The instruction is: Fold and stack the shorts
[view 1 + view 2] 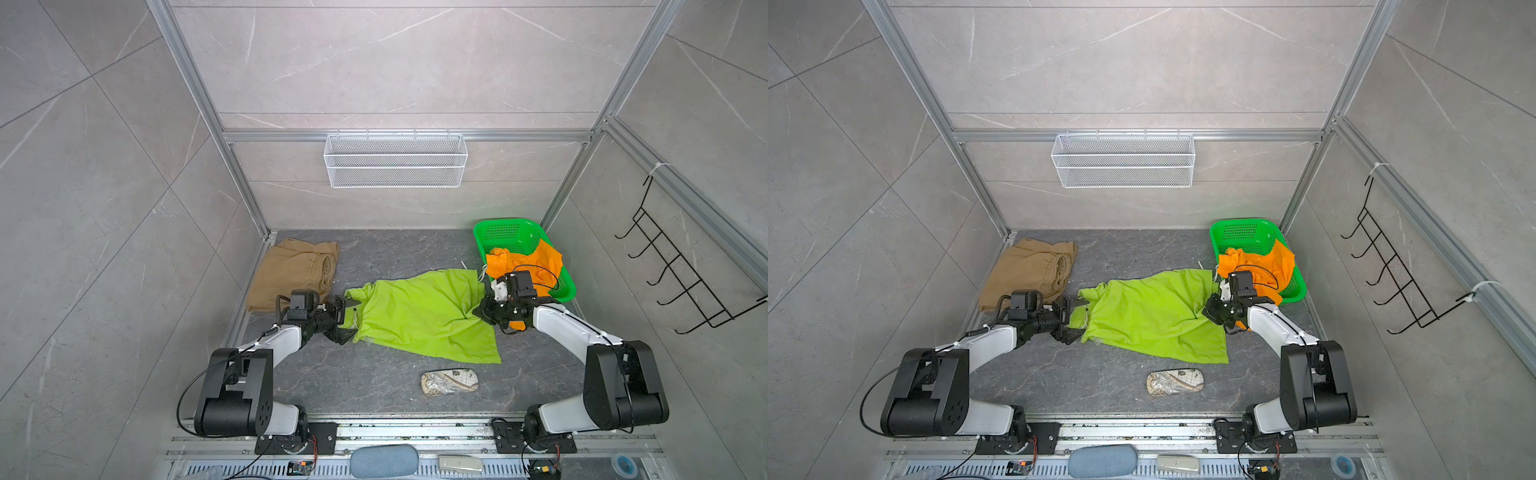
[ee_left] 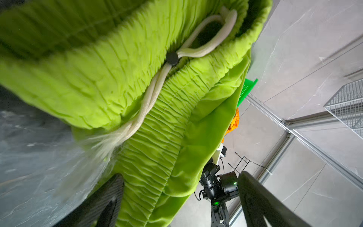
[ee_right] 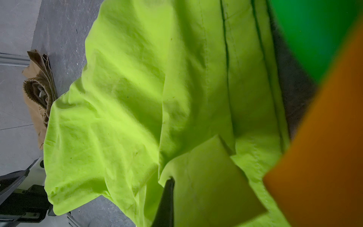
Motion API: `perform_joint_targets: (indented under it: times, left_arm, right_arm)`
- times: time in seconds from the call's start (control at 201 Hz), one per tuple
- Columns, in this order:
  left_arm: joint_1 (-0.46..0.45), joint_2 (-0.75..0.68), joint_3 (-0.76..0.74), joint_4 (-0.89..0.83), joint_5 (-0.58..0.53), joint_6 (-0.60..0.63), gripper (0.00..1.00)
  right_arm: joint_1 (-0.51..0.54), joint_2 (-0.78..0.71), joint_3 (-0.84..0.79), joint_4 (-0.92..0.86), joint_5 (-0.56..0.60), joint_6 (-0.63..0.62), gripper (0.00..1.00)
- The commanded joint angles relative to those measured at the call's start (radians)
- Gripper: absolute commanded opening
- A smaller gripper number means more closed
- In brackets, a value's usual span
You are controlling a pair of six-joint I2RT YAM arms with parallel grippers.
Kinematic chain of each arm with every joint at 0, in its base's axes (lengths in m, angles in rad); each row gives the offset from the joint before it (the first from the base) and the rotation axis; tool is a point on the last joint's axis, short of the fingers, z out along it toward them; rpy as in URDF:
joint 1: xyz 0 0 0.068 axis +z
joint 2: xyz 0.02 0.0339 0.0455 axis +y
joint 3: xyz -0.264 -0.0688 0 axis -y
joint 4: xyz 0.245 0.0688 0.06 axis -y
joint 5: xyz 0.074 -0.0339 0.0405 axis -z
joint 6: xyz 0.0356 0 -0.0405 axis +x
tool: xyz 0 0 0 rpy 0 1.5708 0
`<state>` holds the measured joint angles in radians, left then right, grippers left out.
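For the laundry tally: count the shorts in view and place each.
3. The tan shorts lie folded at the far left; the lime green shorts lie spread mid-table; the orange shorts hang over the green basket. Others may hide beneath.

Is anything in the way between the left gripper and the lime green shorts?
No, nothing visible is. The left gripper is open right at the gathered waistband of the lime green shorts, and in the left wrist view the band sits between its jaws. Only the shorts' own white drawstring lies there.
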<state>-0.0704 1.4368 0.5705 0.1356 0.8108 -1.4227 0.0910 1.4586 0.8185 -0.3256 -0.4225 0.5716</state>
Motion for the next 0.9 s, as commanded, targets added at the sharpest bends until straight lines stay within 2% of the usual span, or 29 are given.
perform_joint_targets:
  times: [0.0,0.149,0.334,0.613,0.892]
  left_arm:
    - [-0.003,0.002,-0.012,0.069,-0.004,-0.044,0.88]
    - [0.025,-0.060,-0.007,-0.076,-0.020,0.043,0.89]
    - [0.032,-0.115,-0.047,-0.105,0.004,0.022,0.91]
    - [0.031,-0.189,-0.113,-0.102,0.015,-0.043,0.92]
    - [-0.077,-0.205,-0.197,0.072,-0.075,-0.217,0.92]
  right_arm:
    - [-0.005,-0.018,0.036,-0.016,0.001,-0.006,0.00]
    - [-0.010,-0.015,0.047,-0.017,-0.002,-0.011,0.00]
    - [-0.012,-0.002,0.051,-0.006,-0.010,-0.006,0.00]
    - [-0.014,0.005,0.049,0.006,-0.012,-0.004,0.00]
    - [-0.014,0.009,0.044,0.024,-0.022,0.013,0.00]
